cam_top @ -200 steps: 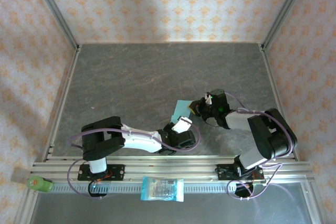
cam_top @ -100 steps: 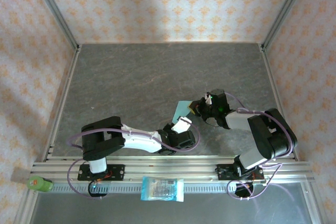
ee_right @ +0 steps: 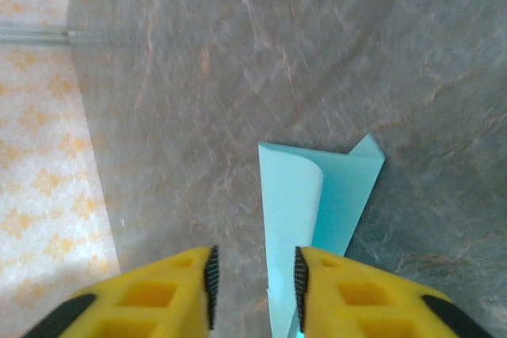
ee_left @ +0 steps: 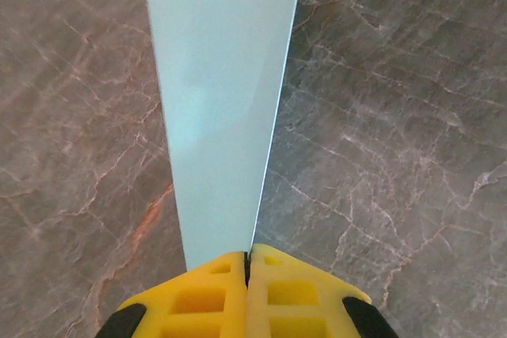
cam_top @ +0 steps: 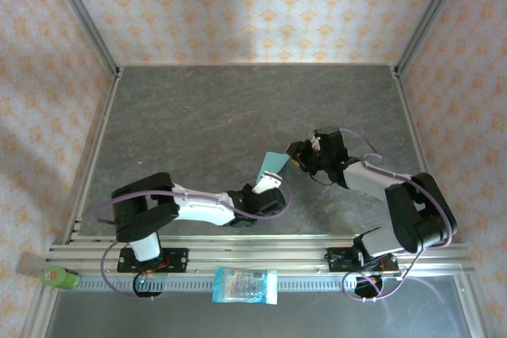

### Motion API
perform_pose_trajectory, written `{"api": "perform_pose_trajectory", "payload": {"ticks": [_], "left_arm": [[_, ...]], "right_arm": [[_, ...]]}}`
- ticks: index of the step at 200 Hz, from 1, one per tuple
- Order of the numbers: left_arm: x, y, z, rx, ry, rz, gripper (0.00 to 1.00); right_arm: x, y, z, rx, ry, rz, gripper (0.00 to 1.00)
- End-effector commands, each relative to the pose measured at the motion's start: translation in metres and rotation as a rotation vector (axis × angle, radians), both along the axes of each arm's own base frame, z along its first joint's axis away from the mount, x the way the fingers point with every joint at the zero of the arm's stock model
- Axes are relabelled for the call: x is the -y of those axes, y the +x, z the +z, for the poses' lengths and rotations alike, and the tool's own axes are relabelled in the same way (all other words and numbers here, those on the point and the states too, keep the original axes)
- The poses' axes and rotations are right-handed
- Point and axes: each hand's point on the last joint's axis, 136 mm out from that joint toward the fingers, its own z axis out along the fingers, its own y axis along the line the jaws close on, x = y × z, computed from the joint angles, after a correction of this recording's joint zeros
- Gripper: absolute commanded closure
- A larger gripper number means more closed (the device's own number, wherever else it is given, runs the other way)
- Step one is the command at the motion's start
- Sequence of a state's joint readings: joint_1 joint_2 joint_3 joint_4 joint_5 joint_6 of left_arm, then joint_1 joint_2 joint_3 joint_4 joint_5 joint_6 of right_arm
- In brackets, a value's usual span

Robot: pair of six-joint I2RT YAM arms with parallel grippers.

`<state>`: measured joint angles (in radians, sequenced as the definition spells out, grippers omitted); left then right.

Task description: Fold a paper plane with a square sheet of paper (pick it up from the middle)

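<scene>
The job is in the middle of the folding. The paper is not flat and square now, and it is not a plane yet. In the left wrist view it looks like a long, thin, light blue strip. In the right wrist view one flap curls over, so it shows a pale side and a darker side.

The left gripper is closed tight on one end of the paper. Its yellow fingers press together with the paper pinched between them. From there the strip reaches away over the grey table and looks lifted off it.

The right gripper is at the other end of the paper. Its jaws are a little way apart, with a clear gap between them. The paper sits low in that gap, close to one finger, but nothing is squeezing it. I think this gripper is not holding anything.

From above, the paper is near the middle of the table, between the two grippers, and slanted.

I think the next move belongs to the right gripper. It needs to get a good hold on the loose flap or edge and bring it over to make the next fold. The left gripper should keep its end steady so the paper does not slip or twist. The paper is thin and bends easily, so the pinch should be gentle and land right on the edge. A crooked grab would make a crooked wing.
</scene>
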<state>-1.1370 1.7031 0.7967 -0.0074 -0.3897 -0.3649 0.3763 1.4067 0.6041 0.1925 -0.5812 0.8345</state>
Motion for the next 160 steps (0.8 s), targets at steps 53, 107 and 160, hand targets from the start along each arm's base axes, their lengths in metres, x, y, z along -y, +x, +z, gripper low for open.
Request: {"api": "perform_pose_trajectory", "payload": {"ticks": [53, 107, 160], "left_arm": [[0.015, 0.003, 0.006, -0.234, -0.372, -0.107, 1.0], [0.006, 0.008, 0.003, -0.304, -0.477, -0.104, 1.0], [0.002, 0.011, 0.007, -0.291, -0.447, -0.133, 1.0]], "right_arm": [[0.04, -0.009, 0.003, 0.052, -0.147, -0.121, 0.57], [0.025, -0.021, 0.002, 0.047, -0.027, -0.077, 0.55], [-0.009, -0.023, 0.013, -0.011, 0.199, 0.001, 0.51]]}}
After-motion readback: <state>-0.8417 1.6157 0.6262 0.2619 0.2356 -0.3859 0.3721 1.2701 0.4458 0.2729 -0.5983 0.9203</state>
